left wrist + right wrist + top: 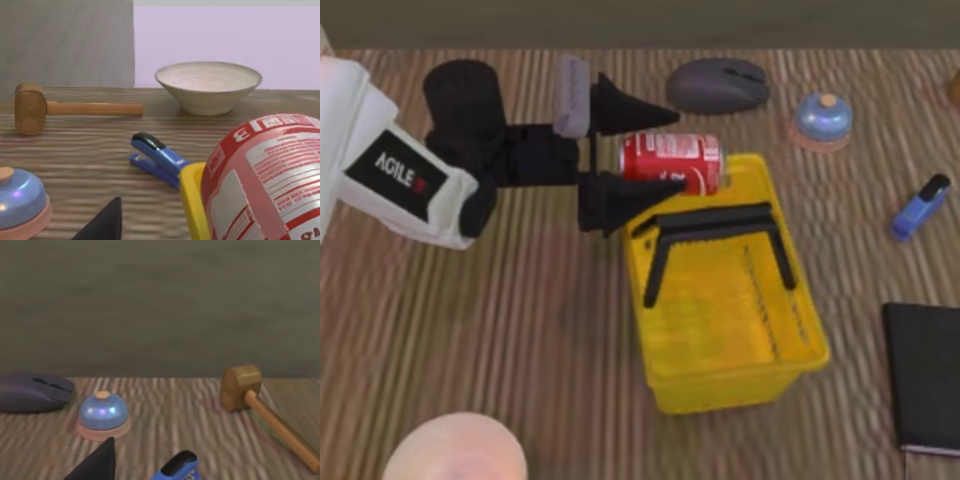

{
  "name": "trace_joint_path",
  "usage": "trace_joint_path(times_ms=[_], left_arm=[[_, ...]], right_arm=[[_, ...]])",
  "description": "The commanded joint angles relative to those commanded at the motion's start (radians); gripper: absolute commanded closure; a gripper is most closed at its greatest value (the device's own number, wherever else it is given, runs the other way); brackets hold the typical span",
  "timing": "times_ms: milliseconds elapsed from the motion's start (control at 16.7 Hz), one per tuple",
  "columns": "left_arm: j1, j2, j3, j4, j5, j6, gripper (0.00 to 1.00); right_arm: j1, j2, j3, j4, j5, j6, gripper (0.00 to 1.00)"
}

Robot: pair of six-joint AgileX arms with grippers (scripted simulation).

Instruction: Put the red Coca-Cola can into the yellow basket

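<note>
While my left gripper (655, 150) hangs over the far rim of the yellow basket (805, 320), the top view shows its fingers (630, 195) spread wide either side of the red Coca-Cola can (672, 162), not visibly pinching it. The can lies on its side at the basket's twelve o'clock corner, half over the rim. The risk, as I judge it: the can tips outward toward the mouse (718, 85) at twelve instead of rolling in, or catches on the black handles (715, 235) folded across the opening. Open room lies at six o'clock inside the basket; the bell (823, 118) and stapler (920, 206) sit toward two and three, well apart.

Left wrist view: can (270, 180) huge and close, basket rim (192, 200) beside it, stapler (157, 155) just beyond, bowl (208, 86) and mallet (60, 107) farther off on the desk.

Right wrist view: bell (102, 415), mouse (32, 391), mallet (250, 395); only one fingertip of my right gripper shows, so I cannot tell its state.
</note>
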Motion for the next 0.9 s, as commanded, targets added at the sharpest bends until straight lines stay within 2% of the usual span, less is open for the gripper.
trace_joint_path(times_ms=[240,420,660,900], left_arm=[[-0.002,-0.012,0.000,-0.004,-0.007,0.000,0.00],[0.012,-0.102,-0.022,-0.030,-0.060,-0.005,0.00],[0.056,-0.361,-0.107,-0.125,-0.201,-0.025,0.00],[0.121,-0.737,-0.279,-0.298,-0.405,-0.059,0.00]], right_arm=[[0.004,0.009,0.008,-0.008,0.000,-0.005,0.00],[0.038,0.089,0.087,-0.083,-0.002,-0.054,0.00],[0.121,0.324,0.315,-0.269,-0.001,-0.179,0.00],[0.232,0.689,0.661,-0.505,0.003,-0.349,0.00]])
